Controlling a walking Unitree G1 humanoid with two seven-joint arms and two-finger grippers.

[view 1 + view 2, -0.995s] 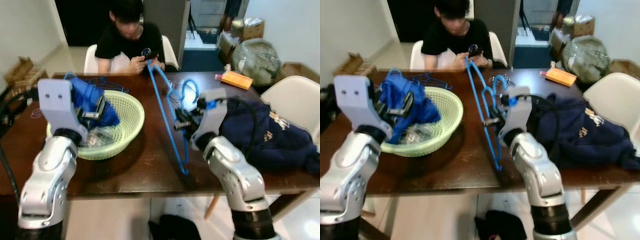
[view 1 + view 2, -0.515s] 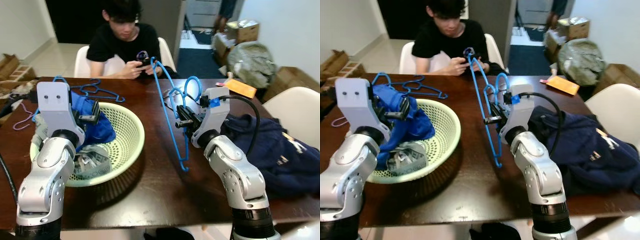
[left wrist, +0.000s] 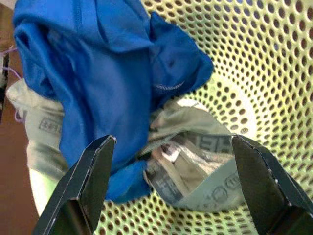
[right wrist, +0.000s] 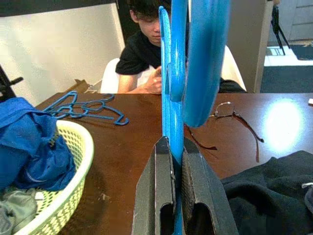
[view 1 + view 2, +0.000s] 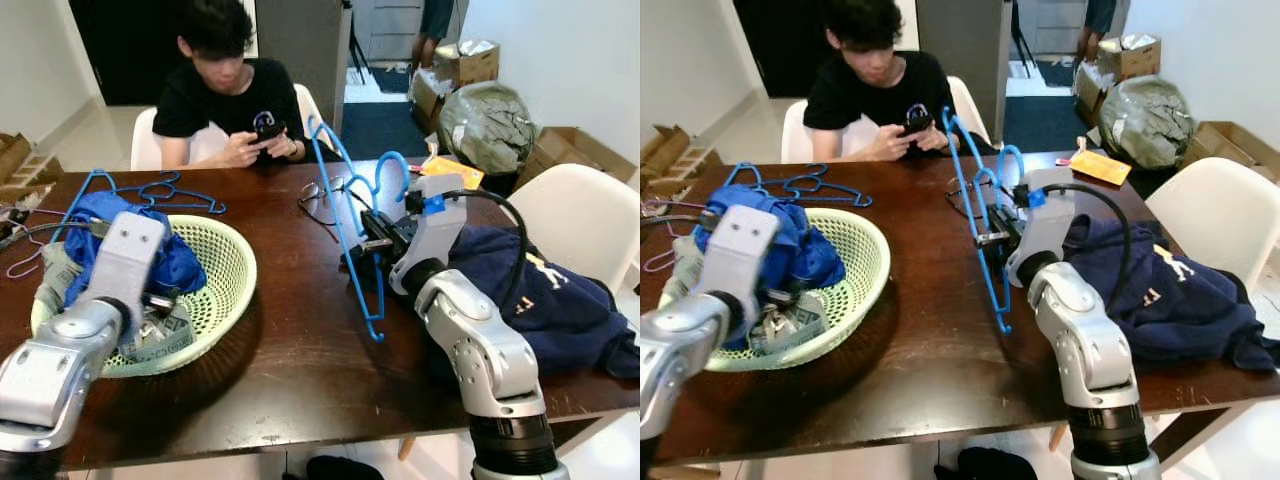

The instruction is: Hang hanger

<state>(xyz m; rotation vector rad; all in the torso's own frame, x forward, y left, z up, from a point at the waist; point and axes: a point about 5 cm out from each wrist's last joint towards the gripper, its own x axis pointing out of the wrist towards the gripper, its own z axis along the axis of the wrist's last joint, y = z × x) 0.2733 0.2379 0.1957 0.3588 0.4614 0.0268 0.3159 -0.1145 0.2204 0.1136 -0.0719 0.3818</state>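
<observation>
1. The blue hanger [image 5: 349, 225] stood tilted above the middle of the dark wooden table [image 5: 300, 360], its lower tip down near the tabletop and its hook curling up beside the robot's right wrist.
2. The right gripper [image 4: 170, 188] was clamped on the hanger's thin bar, the two black fingers [image 4: 157, 186] pressed tight against either side of the blue plastic (seen plainly in the right wrist view).
3. The left gripper [image 3: 173, 181] hovered inside the pale green basket [image 5: 225, 290] at the table's left edge, its fingers [image 3: 90, 171] spread wide and holding nothing.
4. Under that gripper lay a crumpled blue garment [image 3: 102, 78] on top of a grey cloth [image 3: 200, 166], both in the basket.
5. More blue hangers [image 5: 805, 186] lay flat near the table's far left corner.
6. A pair of glasses [image 5: 318, 200] rested on the table toward the far edge, just beyond the held hanger.
7. A dark navy jacket [image 5: 545, 300] was heaped along the table's right edge, beside the right arm.
8. An orange box [image 5: 1100, 166] sat at the far right corner.
9. A person in a black shirt [image 5: 225, 95] sat at the far edge, both hands around a phone [image 5: 268, 128].
10. A white chair [image 5: 575, 205] stood off the right side.
</observation>
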